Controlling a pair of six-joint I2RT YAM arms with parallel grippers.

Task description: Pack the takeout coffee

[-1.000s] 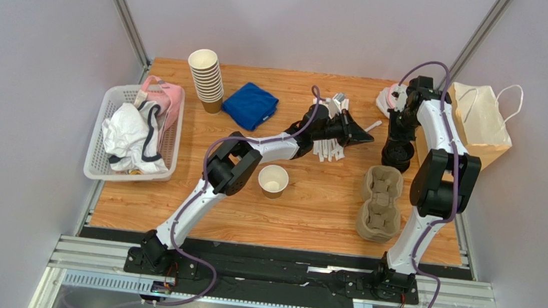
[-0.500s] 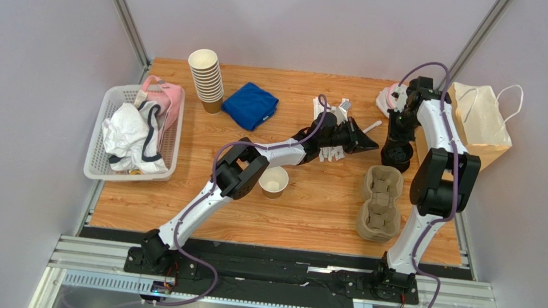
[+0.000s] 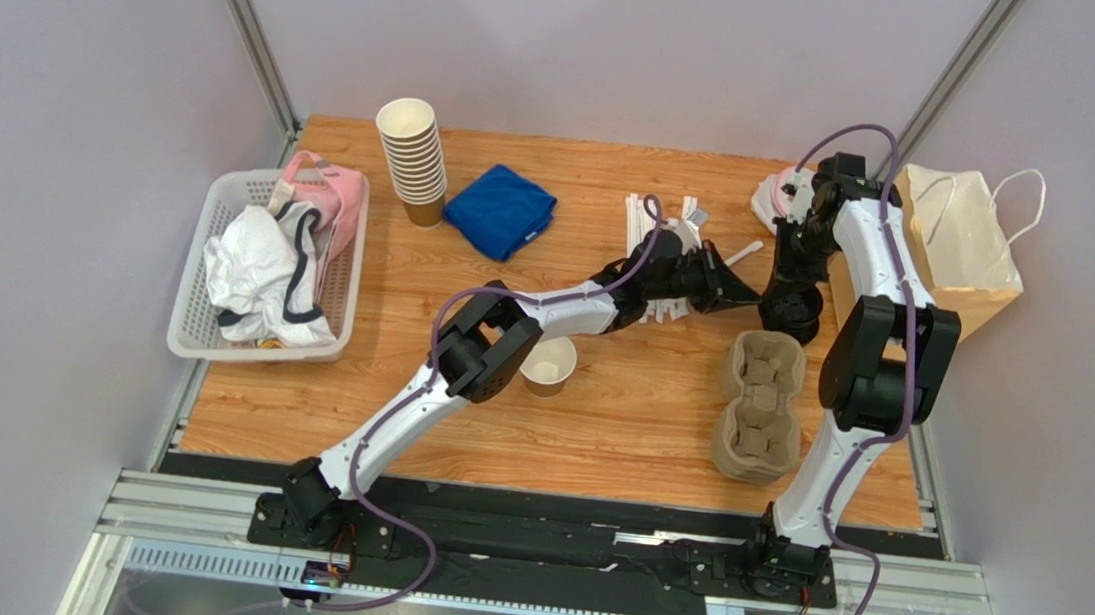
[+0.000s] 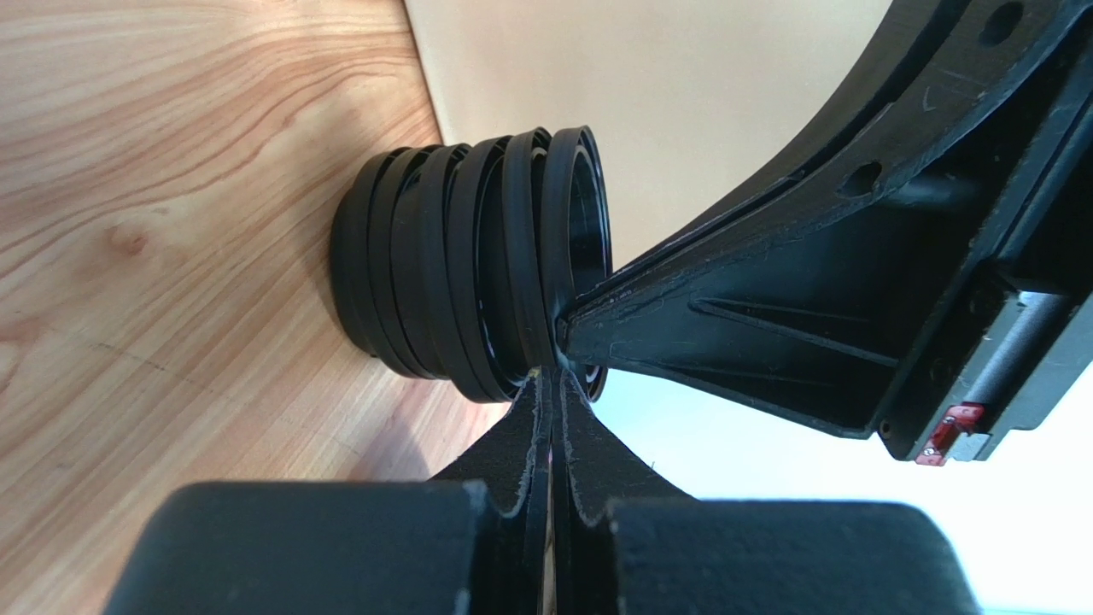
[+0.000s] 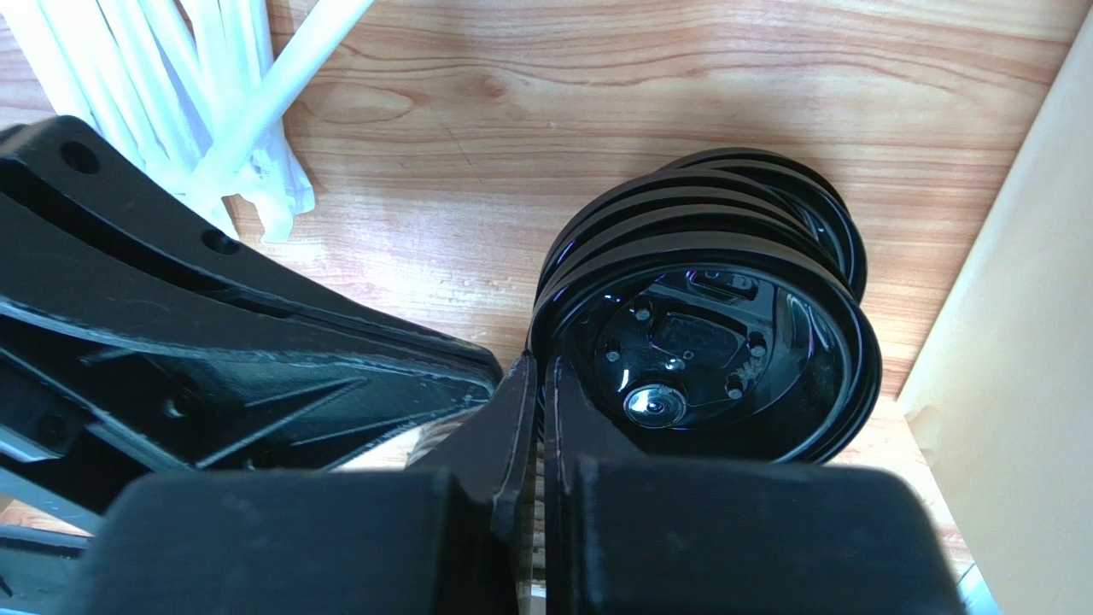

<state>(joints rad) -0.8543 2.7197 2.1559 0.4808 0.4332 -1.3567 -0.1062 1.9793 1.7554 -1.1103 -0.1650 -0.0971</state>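
No takeout coffee shows in any view; the one brown paper cup [image 3: 548,362] at mid-table has no lid. A stack of black lids [image 3: 794,319] [image 4: 436,269] [image 5: 719,320] stands beside the paper bag. My right gripper [image 3: 793,283] [image 5: 536,367] hangs over the stack, shut on the rim of the top lid. My left gripper [image 3: 750,293] [image 4: 554,374] reaches in from the left, shut and holding nothing. Its tip touches the edge of the stack just under the right gripper's tip.
A brown paper bag [image 3: 955,245] stands at the right edge. A pulp cup carrier [image 3: 763,404] lies in front of the lids. White stirrers [image 3: 655,225], a blue cloth [image 3: 500,210], stacked lidless cups [image 3: 414,159] and a white basket [image 3: 187,321] of cloths lie to the left.
My left arm has stretched farther right, bringing its shut gripper up to the lid stack. The right arm has stayed still.
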